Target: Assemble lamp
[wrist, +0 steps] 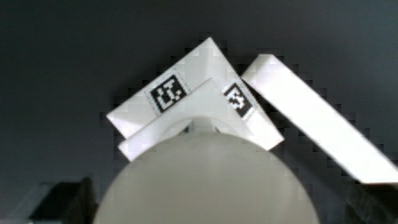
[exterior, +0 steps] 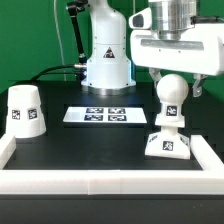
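Bulb [exterior: 171,92] on top of base [exterior: 167,143], stem upright, and the pair stands near the table's front edge toward the exterior view's right, close to the white rail [exterior: 110,183] that rims the tabletop. Directly above it hangs the gripper [exterior: 172,74], and the bulb's round head sits right under the hand, apparently between the fingers. Those fingers are not pressing on the bulb, just flanking it; the exterior view shows the open tips on either side of its head, and the wrist view shows only the pale dome of the bulb [wrist: 199,180] filling the foreground with the square tagged base [wrist: 199,95] beyond it, corner-on. Here is the relation that matters: the bulb's long axis runs vertical, straight up into the gripper, so tool and part look lined up on one axis. The bulb looks seated in the base, though how firmly is not visible. Over at the table's opposite side, toward the exterior view's left, the shade [exterior: 25,110] stands on its wide end, well apart and untouched. The marker board [exterior: 102,115] lies flat mid-table, between the two. By my reading, the shade is the part left to fit.
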`<state>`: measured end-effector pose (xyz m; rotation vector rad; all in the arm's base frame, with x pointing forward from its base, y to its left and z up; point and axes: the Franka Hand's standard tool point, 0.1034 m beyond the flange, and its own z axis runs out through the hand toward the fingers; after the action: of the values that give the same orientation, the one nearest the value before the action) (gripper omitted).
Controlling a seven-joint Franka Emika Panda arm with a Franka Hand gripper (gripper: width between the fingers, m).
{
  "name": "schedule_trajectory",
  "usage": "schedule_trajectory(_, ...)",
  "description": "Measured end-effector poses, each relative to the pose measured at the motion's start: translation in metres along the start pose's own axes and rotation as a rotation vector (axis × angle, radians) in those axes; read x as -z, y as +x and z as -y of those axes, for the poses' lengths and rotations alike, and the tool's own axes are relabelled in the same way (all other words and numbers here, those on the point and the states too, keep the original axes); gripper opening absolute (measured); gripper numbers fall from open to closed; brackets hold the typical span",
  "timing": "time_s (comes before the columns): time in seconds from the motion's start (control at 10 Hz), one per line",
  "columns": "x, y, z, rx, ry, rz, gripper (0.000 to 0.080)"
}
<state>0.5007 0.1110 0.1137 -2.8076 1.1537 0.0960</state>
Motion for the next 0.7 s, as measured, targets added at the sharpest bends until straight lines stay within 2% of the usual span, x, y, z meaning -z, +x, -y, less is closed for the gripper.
schedule_trajectory(0.6, -0.0005, 0.0012, -0.0011, 0.523, -0.002, 0.000, 0.0698)
schedule_trajectory(0.7, -0.0003, 0.0032, -0.0025, 0.683, -0.015, -0.008, 0.0698)
